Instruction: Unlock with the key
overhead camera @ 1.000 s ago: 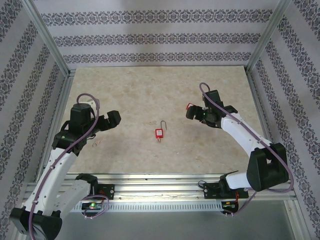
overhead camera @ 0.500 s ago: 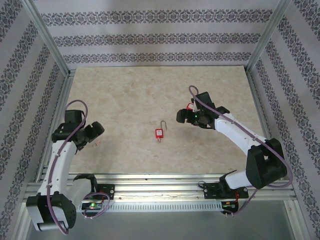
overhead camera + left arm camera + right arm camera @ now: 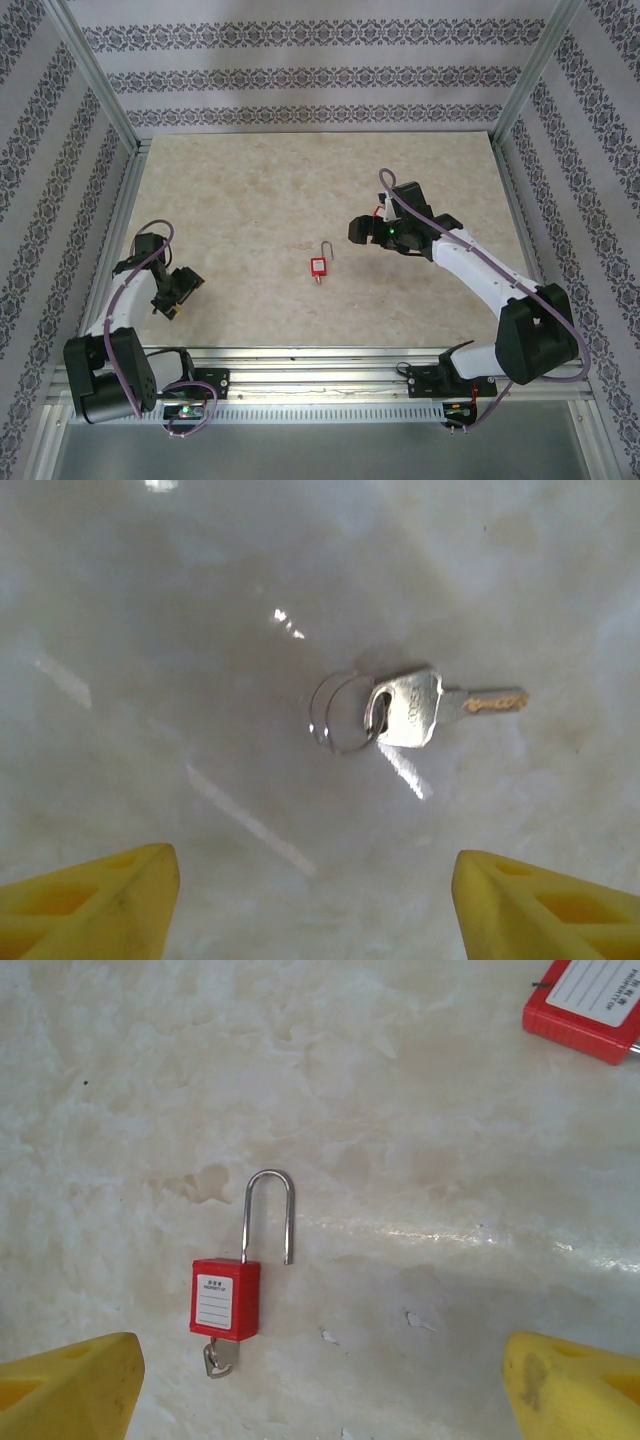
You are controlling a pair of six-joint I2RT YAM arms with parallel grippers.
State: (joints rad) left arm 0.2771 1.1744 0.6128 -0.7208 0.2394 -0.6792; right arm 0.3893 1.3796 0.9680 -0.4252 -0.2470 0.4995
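Observation:
A red padlock [image 3: 318, 266] lies at the table's middle; in the right wrist view this padlock [image 3: 225, 1300] has one leg of its long steel shackle [image 3: 268, 1210] free of the body and a key [image 3: 218, 1358] in its bottom. My right gripper [image 3: 360, 232] hovers open just right of it, and the yellow fingertips [image 3: 70, 1380] are spread wide with nothing between them. A loose silver key [image 3: 410, 708] on a wire ring lies flat on the table. Low over it, my left gripper [image 3: 172, 296] stands open, the key ahead of its fingertips [image 3: 90, 900].
A second red padlock [image 3: 590, 1005] lies close behind the right gripper, partly under the right arm [image 3: 470, 260] in the top view. Aluminium frame rails [image 3: 130, 200] and patterned walls close in the table on three sides.
My left arm has folded back and dropped toward the table's front left, down over the loose key, its jaws narrowing somewhat. The right gripper has shifted a little left toward the padlock.

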